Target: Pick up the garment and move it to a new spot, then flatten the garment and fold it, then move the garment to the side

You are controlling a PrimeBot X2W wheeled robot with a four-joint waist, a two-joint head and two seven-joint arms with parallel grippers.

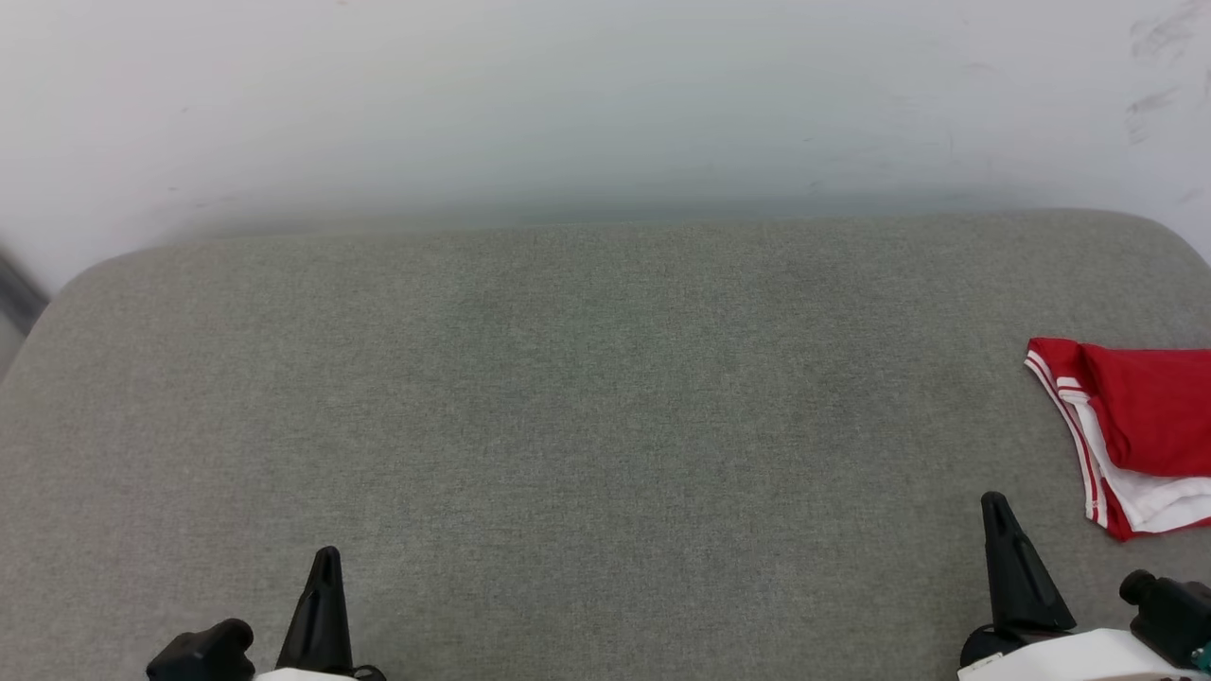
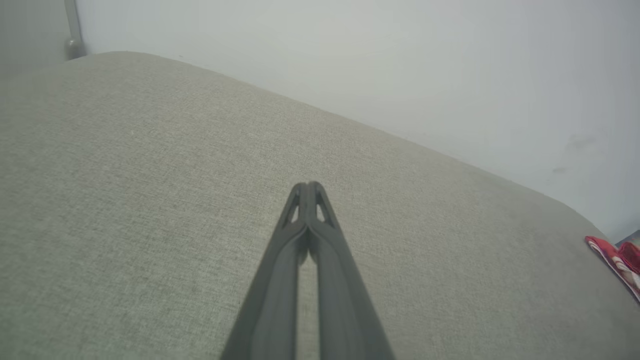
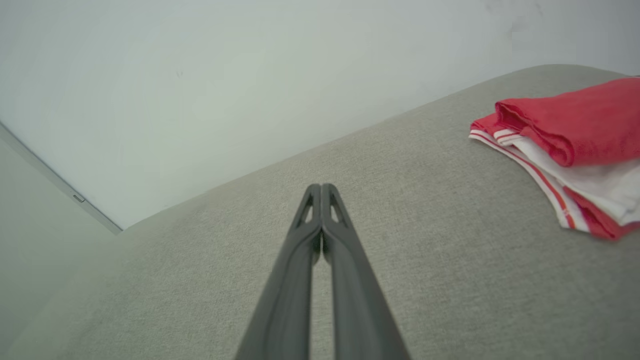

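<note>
1. Both pincers are pressed together and hold nothing: the left gripper [image 1: 325, 558], two long dark fingers meeting at a point, hovers low over the bottom left of the head view. The right gripper [image 1: 995, 501] hovers likewise at the bottom right.
2. The garment [image 1: 1140, 426], a red jersey shirt with white sleeves and red-and-white striped trim, lies folded in a compact stack at the far right of the surface. It is near the right gripper without touching it, well apart from the left, and cut off by the picture's edge.
3. What could go wrong: the stack appears to sit close to the surface's right-hand border, so a sideways nudge from the closed right fingers could push it over. A fingertip catching the loose white layer could also pull the fold open.
4. With both pincers shut, any fresh grasp would need them spread first, or they would merely shove the cloth.
5. The surface is a wide grey-green woven fabric cushion [image 1: 568, 397] with rounded corners.
6. Behind it rises a plain white wall [image 1: 568, 95], marked with dark scuff marks [image 1: 1154, 38] at the upper right.
</note>
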